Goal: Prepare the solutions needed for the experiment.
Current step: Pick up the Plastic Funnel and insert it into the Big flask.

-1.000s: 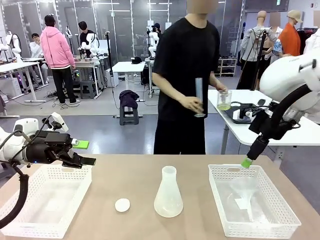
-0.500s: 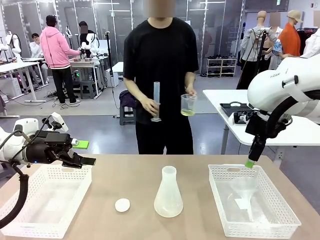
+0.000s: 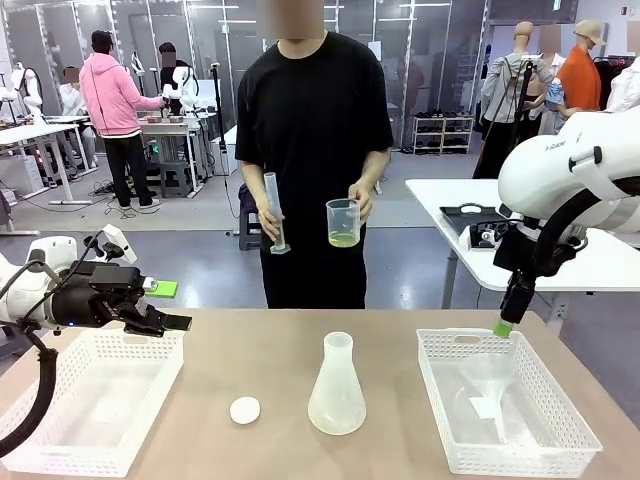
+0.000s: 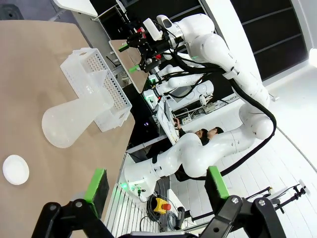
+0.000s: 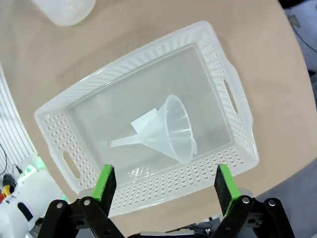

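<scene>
The funnel (image 5: 171,130) is laid on its side in the lower-right basket (image 3: 470,338), right under the wide-open right gripper (image 5: 165,182). The flask (image 3: 337,385) is stood at bottom middle; yellow liquid (image 3: 343,239) is held in the person's beaker (image 3: 343,218) above it. The left gripper (image 4: 156,184) is open too.

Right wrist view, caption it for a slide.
Open right gripper hovers above a clear plastic funnel lying in a white perforated basket.

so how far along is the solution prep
Barely started. Done: the flask stands open on the table. In hand: the person holds a beaker of yellow liquid and a graduated cylinder. Left: likely measuring, pouring; funnel lies in its basket, left gripper and right gripper open, empty.
</scene>
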You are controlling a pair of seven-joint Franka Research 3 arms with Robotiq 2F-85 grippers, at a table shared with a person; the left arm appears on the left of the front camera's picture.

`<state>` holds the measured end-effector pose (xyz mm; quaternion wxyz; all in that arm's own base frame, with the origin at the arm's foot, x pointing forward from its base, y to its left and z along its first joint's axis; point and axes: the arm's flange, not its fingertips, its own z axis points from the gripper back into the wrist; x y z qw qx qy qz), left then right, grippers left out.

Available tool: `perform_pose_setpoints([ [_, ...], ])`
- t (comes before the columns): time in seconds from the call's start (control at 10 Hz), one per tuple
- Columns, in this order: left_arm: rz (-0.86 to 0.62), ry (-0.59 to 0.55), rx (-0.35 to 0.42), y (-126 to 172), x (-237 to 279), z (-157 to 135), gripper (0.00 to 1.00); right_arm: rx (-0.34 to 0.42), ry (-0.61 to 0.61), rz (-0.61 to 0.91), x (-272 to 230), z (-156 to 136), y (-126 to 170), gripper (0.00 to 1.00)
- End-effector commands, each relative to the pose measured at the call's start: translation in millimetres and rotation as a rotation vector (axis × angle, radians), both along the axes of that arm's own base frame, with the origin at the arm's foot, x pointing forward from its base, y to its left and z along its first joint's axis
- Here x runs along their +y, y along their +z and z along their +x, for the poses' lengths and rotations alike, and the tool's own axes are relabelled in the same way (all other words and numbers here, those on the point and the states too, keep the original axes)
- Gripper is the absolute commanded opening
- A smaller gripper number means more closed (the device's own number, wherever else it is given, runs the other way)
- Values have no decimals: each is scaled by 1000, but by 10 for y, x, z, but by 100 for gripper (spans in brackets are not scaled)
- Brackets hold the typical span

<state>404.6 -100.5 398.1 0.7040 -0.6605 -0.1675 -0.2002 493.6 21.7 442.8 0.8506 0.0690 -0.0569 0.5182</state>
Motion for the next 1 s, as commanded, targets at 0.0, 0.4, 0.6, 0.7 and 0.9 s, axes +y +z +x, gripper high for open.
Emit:
perform_pose_setpoints([
  [0.0, 0, -17, -5, 23, 12, -12, 100, 25, 177, -4, -58, 204, -26, 100],
  [0.4, 0, -17, -5, 23, 12, -12, 100, 125, 337, 2, -63, 495, -307, 100],
  [0.6, 0, -17, -5, 23, 12, -12, 100, 145, 371, -35, -40, 563, -418, 100],
  [0.7, 0, -17, -5, 23, 12, -12, 100, 172, 372, -30, -35, 589, -483, 100],
  [0.9, 0, -17, -5, 23, 12, -12, 100, 215, 389, -20, -29, 649, -625, 100],
])
